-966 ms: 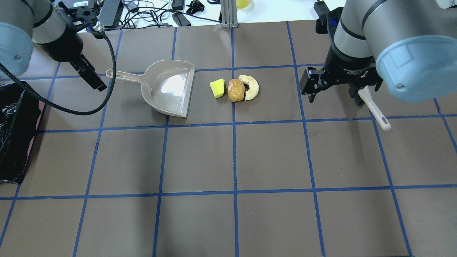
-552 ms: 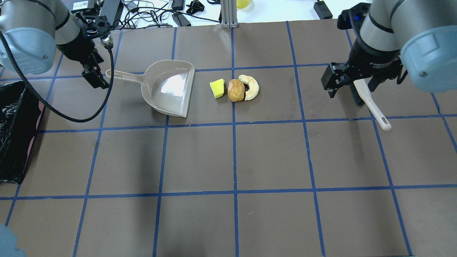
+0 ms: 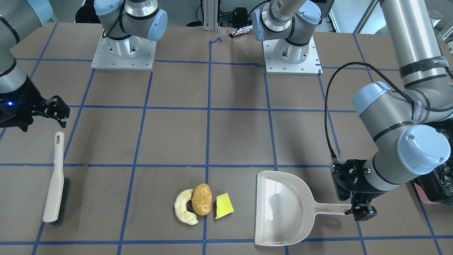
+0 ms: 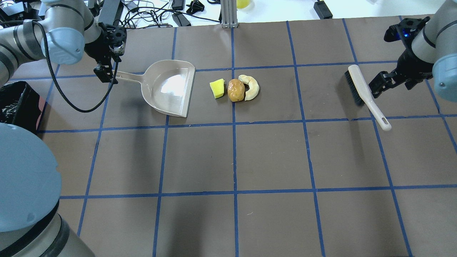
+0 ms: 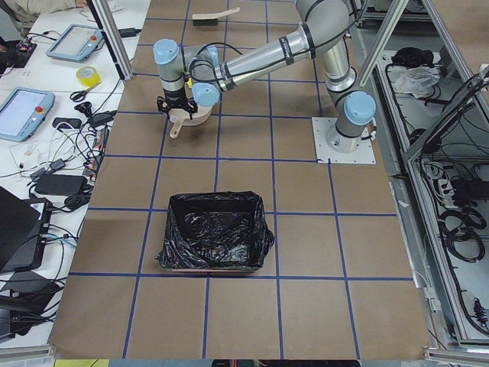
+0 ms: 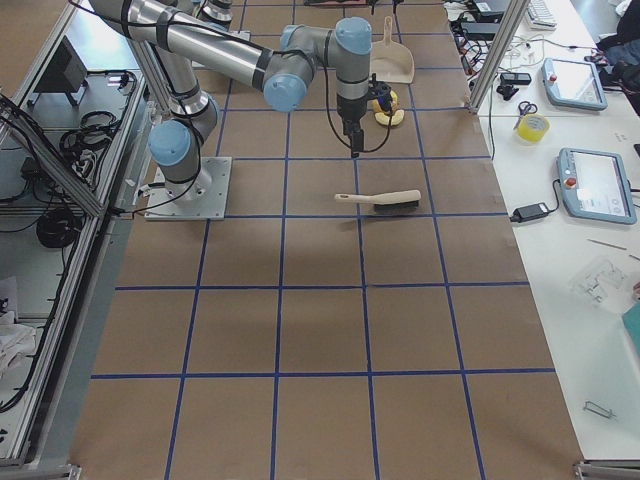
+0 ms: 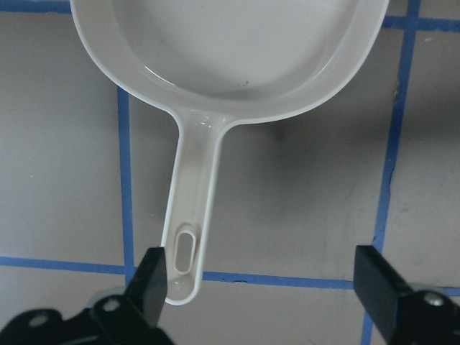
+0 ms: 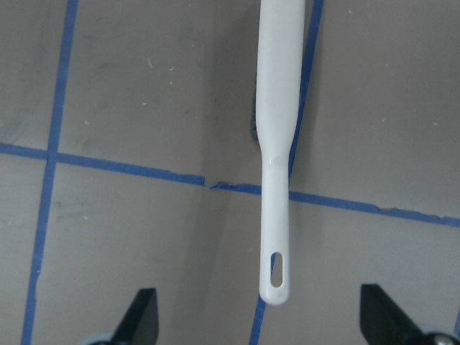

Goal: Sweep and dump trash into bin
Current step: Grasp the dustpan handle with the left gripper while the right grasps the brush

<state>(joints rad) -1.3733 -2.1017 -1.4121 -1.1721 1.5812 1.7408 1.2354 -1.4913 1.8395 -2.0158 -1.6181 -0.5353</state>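
Observation:
The trash lies in a row mid-table: a yellow-green wedge [image 4: 217, 88], a golden-brown lump [image 4: 236, 90] and a cream crescent [image 4: 251, 86]. The beige dustpan [image 4: 167, 87] lies to their left, its mouth toward them. My left gripper [image 4: 103, 73] is open over the end of the dustpan's handle [image 7: 190, 223], which shows between the jaws, close to one finger [image 7: 151, 280]. The brush [image 4: 364, 94] lies flat at the right. My right gripper [image 4: 383, 84] is open above its handle end [image 8: 277, 273]. The black-lined bin [image 5: 214, 229] stands at the left table end.
The bin's edge [image 4: 18, 103] shows at the overhead view's left side, near my left arm. Cables and devices lie beyond the far table edge [image 4: 150, 16]. A metal post [image 4: 228, 14] stands at the back centre.
My left gripper has moved right and down to the dustpan's handle end. My right gripper has moved right, off the brush head toward its handle side. Dustpan, brush and trash have not moved.

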